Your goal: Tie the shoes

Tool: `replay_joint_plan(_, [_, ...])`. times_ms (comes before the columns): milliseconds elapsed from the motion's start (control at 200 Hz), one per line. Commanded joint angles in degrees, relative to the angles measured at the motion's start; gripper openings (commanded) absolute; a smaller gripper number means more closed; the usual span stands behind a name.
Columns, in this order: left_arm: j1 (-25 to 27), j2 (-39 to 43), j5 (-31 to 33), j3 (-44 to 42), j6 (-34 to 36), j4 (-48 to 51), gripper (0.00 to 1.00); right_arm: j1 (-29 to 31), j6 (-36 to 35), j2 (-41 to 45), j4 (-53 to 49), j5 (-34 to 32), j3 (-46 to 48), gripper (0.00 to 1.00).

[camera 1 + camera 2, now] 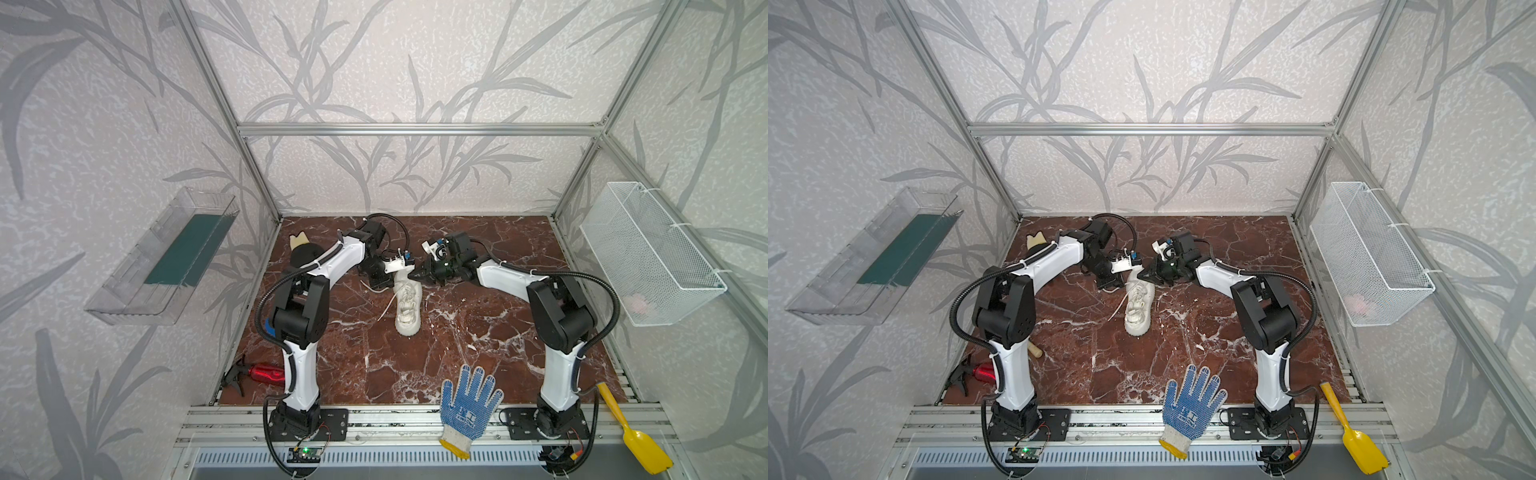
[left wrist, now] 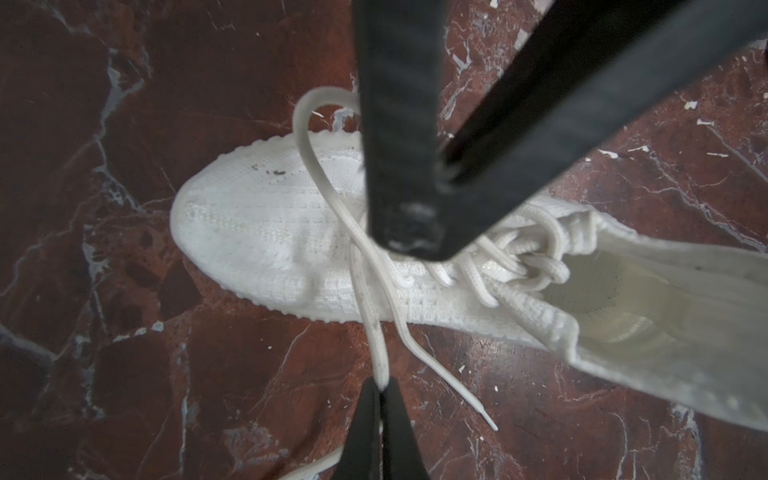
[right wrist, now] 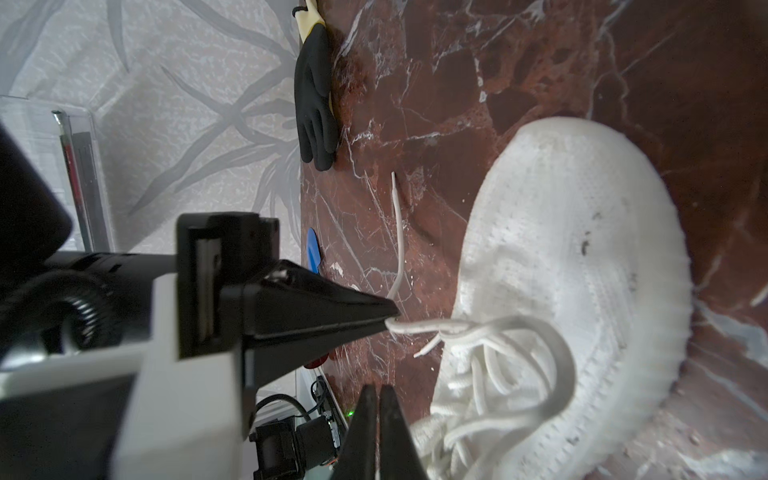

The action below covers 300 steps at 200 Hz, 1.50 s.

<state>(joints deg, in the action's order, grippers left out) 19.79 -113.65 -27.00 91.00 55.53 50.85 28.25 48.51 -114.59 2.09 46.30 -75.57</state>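
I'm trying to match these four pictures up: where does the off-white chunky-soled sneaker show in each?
In a top view: off-white chunky-soled sneaker mid-table, between the two arms.
In a top view: likewise mid-table, between the arms.
Left wrist view: fills the centre, its white lace pinched by the left gripper.
Right wrist view: large, close up.
Shared landmark: red-brown marbled tabletop underneath.

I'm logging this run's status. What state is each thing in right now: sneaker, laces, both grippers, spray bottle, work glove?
sneaker: upright on its sole, no bow tied.
laces: loose; one strand pinched, one end lying free.
left gripper: shut on one of the laces.
right gripper: shut above the laces; whether it holds one is unclear.
spray bottle: lying on its side.
work glove: lying flat.
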Motion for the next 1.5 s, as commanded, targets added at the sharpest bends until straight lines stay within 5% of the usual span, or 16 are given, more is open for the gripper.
replay_joint_plan(0, [0.38,2.97,-1.47,-0.65,1.69,1.22,0.00,0.77,0.36,-3.25,-2.35,-0.64,-3.55,0.06])
replay_joint_plan(520, [2.34,5.87,-0.74,-4.04,3.30,1.83,0.00,1.85,-9.53,-4.91,-23.02,-9.38,-11.00,0.04])
replay_joint_plan(940, [3.61,5.61,1.89,-1.48,9.36,5.04,0.00,-0.83,-1.55,5.65,-9.01,-3.42,0.93,0.19])
replay_joint_plan(1165, [4.69,4.70,2.35,-0.23,10.22,5.22,0.00,-2.76,1.05,10.93,-2.04,-1.89,11.88,0.12])
replay_joint_plan(1495, [6.19,3.08,2.22,0.47,10.04,4.87,0.00,-2.61,8.43,7.98,14.70,1.21,20.87,0.05])
